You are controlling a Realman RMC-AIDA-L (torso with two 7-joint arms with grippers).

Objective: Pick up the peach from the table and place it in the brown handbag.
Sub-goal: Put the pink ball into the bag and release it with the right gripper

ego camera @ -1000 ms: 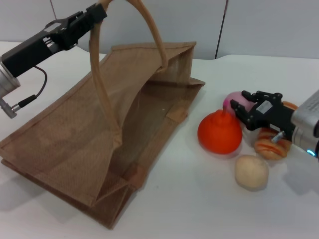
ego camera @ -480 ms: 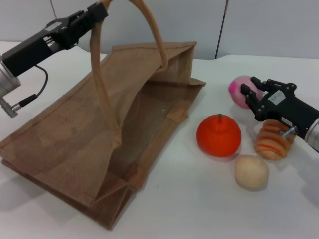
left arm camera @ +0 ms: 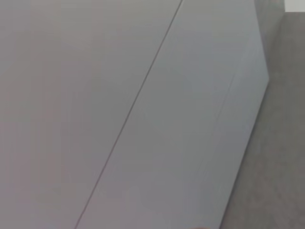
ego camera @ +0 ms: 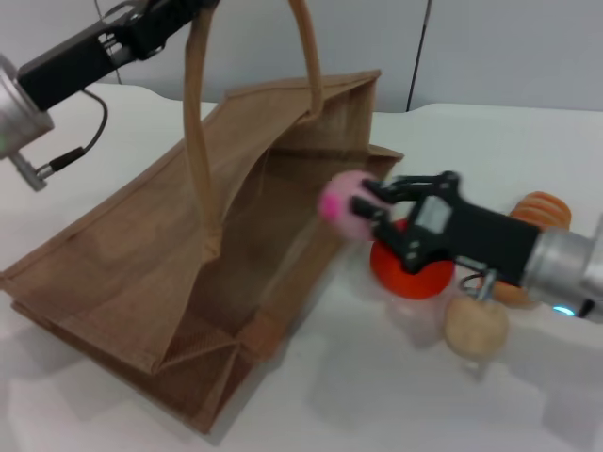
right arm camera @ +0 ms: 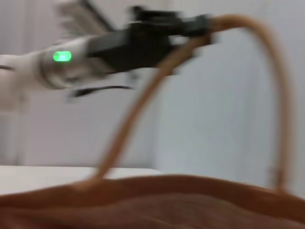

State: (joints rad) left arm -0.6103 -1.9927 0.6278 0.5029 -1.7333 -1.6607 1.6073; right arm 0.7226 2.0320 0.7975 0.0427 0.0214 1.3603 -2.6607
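The peach (ego camera: 341,203), pale pink and round, is held in my right gripper (ego camera: 363,213), which carries it in the air at the open mouth of the brown handbag (ego camera: 122,273). The handbag lies on the table with its mouth facing right. My left gripper (ego camera: 179,11) is shut on a bag handle (ego camera: 195,122) and holds it lifted at the top left. In the right wrist view the lifted handle (right arm camera: 143,102) and my left gripper (right arm camera: 200,24) show above the bag's edge (right arm camera: 152,200). The left wrist view shows only a grey wall.
An orange-red round fruit (ego camera: 407,273) sits on the white table (ego camera: 396,395) just right of the bag. A beige potato-like ball (ego camera: 476,325) lies in front of it. An orange striped pastry (ego camera: 539,209) lies behind my right arm.
My right gripper has lifted the peach and carried it left, from behind the orange-red fruit to the bag's mouth. My left gripper has raised the handle a little higher.
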